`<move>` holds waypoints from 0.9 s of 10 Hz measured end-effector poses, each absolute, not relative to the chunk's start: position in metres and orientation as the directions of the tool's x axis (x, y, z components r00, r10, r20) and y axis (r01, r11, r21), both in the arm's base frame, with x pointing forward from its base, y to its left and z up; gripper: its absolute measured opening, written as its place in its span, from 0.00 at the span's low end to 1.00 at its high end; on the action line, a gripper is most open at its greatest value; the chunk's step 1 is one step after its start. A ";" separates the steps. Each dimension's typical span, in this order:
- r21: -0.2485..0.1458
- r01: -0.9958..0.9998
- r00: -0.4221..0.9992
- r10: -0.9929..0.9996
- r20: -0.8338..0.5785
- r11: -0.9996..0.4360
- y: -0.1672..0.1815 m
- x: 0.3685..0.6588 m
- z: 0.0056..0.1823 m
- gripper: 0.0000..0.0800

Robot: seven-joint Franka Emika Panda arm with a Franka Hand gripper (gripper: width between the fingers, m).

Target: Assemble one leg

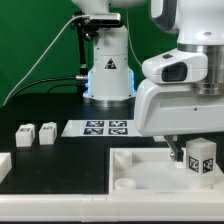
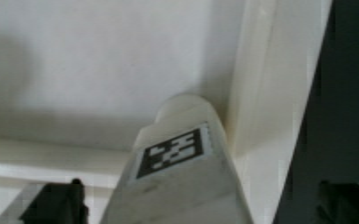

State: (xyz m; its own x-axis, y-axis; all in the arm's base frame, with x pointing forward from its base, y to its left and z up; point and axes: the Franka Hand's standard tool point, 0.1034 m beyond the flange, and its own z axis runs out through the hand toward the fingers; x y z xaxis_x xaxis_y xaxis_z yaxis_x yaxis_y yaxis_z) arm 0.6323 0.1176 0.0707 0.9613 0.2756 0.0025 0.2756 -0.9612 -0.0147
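A leg (image 1: 205,160), a small white block with black-and-white tags, stands on the large white tray (image 1: 140,170) near its corner at the exterior view's right. My gripper (image 1: 186,150) is low over it. In the wrist view the leg (image 2: 179,150) runs between my two dark fingertips (image 2: 59,203), with a thin gap showing on each side, so the gripper (image 2: 202,208) is open around it. The leg's far end lies against the tray's raised wall (image 2: 265,90). Two more legs (image 1: 22,135) (image 1: 45,132) lie on the table at the exterior view's left.
The marker board (image 1: 105,128) lies flat on the table behind the tray. A white part (image 1: 4,163) sits at the left edge of the exterior view. The arm's base (image 1: 108,75) stands at the back, with a cable beside it.
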 end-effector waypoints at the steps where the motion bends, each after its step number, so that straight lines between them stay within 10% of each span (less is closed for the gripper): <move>1: -0.013 0.354 0.935 0.354 0.007 -0.935 0.118 0.633 0.072 0.81; 4: -0.012 0.417 0.909 0.417 0.011 -0.909 0.117 0.633 0.072 0.81; 6: -0.012 0.417 0.909 0.417 0.010 -0.909 0.116 0.633 0.071 0.51; 9: -0.014 0.370 0.929 0.370 0.009 -0.929 0.117 0.633 0.071 0.36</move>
